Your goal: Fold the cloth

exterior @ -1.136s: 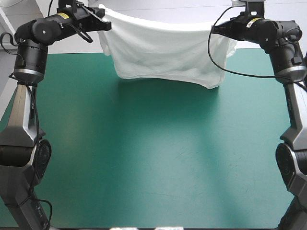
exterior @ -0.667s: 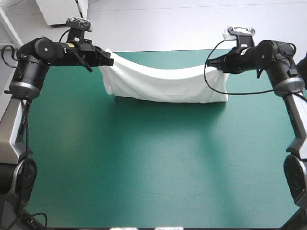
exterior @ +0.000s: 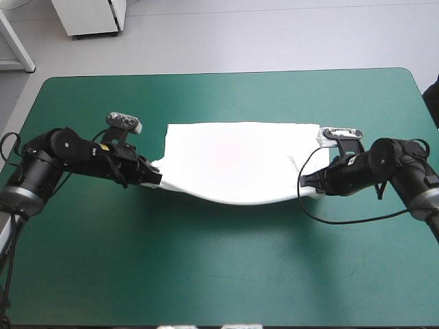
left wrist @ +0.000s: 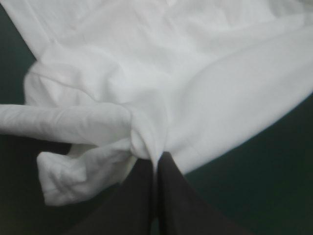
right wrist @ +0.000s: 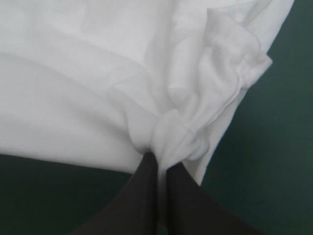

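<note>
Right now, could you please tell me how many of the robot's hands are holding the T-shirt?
2. The left hand grips the left end of the T-shirt; the right hand grips its right end. Neither grip is hidden.

Bright even light; soft shadow beneath T-shirt [exterior: 233,159] near edge.

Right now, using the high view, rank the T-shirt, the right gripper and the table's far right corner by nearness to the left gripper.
1. The T-shirt: touching, its near left corner pinched in the left gripper.
2. The right gripper: across the shirt, shut on its near right corner.
3. The table's far right corner: beyond the right gripper, farthest.
</note>
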